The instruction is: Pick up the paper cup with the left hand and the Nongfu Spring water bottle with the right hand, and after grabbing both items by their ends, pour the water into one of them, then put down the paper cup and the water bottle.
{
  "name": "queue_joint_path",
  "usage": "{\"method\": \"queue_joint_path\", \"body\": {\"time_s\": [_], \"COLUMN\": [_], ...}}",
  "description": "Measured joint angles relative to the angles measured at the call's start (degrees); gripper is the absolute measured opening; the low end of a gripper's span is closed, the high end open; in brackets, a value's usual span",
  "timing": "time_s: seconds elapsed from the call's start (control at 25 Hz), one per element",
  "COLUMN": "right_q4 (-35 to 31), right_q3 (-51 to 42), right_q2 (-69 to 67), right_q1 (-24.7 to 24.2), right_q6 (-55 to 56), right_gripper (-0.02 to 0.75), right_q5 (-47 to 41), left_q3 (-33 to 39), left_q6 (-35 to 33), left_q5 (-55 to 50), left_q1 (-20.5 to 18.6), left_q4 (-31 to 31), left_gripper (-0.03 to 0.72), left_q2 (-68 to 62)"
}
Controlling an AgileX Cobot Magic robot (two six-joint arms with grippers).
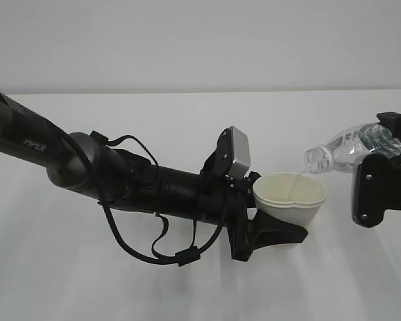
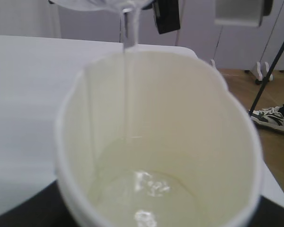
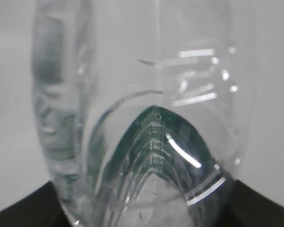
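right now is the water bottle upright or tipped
Tipped. The water bottle lies nearly sideways, mouth lowest, over the paper cup, and a thin stream of water falls in.

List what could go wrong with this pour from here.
1. The bottle mouth sits right over the cup's far rim, so a small drift could send the stream onto the table.
2. The left gripper squeezes the cup out of round; more squeeze could buckle it and spill the water.

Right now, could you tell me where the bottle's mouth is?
In the exterior view, right of centre: the bottle's mouth hangs just above the paper cup rim, tilted down.
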State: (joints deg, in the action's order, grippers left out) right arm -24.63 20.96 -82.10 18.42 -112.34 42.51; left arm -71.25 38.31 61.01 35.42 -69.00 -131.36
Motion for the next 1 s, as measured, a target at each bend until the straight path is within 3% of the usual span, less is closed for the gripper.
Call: {"method": "queue_joint_path", "body": {"time_s": [1.0], "right_q4": [0.9], "right_q3": [0.0], "right_q2": [0.0], "right_q1": [0.0], "right_q6": [0.0], "right_gripper": [0.419], "right_q5": [0.4], "left_q3": [0.0], "left_q6": [0.0], "left_q5": [-0.1], "left_q1": [0.0], "left_q4": [-0.1], "left_gripper": [0.426], "left_q2": [0.0]}}
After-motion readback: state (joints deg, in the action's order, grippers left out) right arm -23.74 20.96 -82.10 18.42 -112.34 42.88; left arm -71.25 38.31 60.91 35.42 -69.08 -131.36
